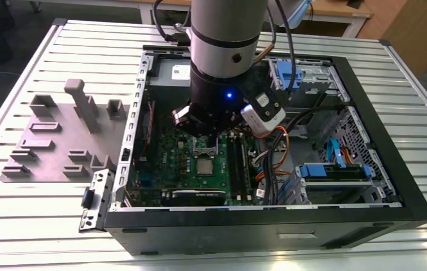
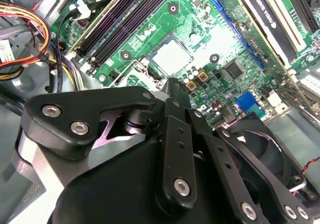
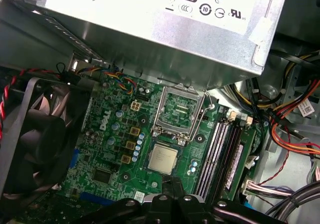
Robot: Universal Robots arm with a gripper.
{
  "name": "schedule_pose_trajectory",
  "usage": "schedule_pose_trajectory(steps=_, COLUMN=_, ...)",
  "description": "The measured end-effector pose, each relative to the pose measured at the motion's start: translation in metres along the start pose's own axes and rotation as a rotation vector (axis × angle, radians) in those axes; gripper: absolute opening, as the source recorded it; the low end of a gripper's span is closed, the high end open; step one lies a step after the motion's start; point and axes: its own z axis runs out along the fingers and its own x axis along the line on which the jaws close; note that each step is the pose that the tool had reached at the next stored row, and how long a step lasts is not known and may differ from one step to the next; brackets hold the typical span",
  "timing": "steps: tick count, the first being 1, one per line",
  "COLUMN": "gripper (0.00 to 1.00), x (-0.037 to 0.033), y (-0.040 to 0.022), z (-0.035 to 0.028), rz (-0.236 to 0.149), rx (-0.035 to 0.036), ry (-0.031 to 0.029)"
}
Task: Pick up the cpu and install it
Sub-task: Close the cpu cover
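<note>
Pincer (image 3: 173, 185), black, hangs low over the board in the first wrist view. It looks closed or nearly so, with nothing in it.

Small flat square cpu with pale silver-grey metal top (image 3: 163, 159) lies flat on the green circuit board (image 3: 107, 149). It sits just beside the open rectangular silver metal bracket frame (image 3: 160, 109), near the pincer tip and not touched. Cannot tell whether it is seated in a socket or just resting there.

Handling, my judgement: light, stiff and very thin, with a smooth lid that is probably slippery. Underside contacts are likely fragile. Take it by two opposite edges, not the faces. There is hardly any height to grip, so it needs a square, level approach and a light squeeze. Tilting it is the main risk.

Outward:
- Long black memory slots (image 3: 220, 149) run near one side of the cpu.
- Small yellow-topped components (image 3: 131, 145) stand near the other side, crowding access.
- Black round fan (image 3: 40, 134) is further off.
- Silver metal power supply box (image 3: 150, 29) sits past the bracket.

All of this is inside an open black computer case (image 1: 274, 231) lying on a slatted metal bench (image 1: 48, 243). A grey plastic plate with upright blocks (image 1: 48, 152) sits beside the case on the exterior view's left.
</note>
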Motion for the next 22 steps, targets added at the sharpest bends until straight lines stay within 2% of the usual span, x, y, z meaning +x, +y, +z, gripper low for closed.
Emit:
schedule_pose_trajectory(steps=11, gripper=0.11, x=0.0, y=0.0, z=0.0, rz=-0.001, rx=0.0, ry=-0.0002)
schedule_pose_trajectory(steps=15, gripper=0.11, x=0.0, y=0.0, z=0.0003, rz=-0.061, rx=-0.0001, ry=0.0001)
schedule_pose_trajectory(steps=17, gripper=0.11, x=-0.0004, y=-0.0001, z=0.0009, rz=-0.069, rx=-0.0004, ry=-0.0001)
schedule_pose_trajectory(steps=19, gripper=0.11, x=-0.0037, y=-0.0003, z=0.0015, rz=-0.069, rx=-0.0003, ry=0.0001)
schedule_pose_trajectory(steps=22, gripper=0.11, x=-0.0122, y=0.0003, z=0.0025, rz=-0.069, rx=-0.0003, ry=0.0)
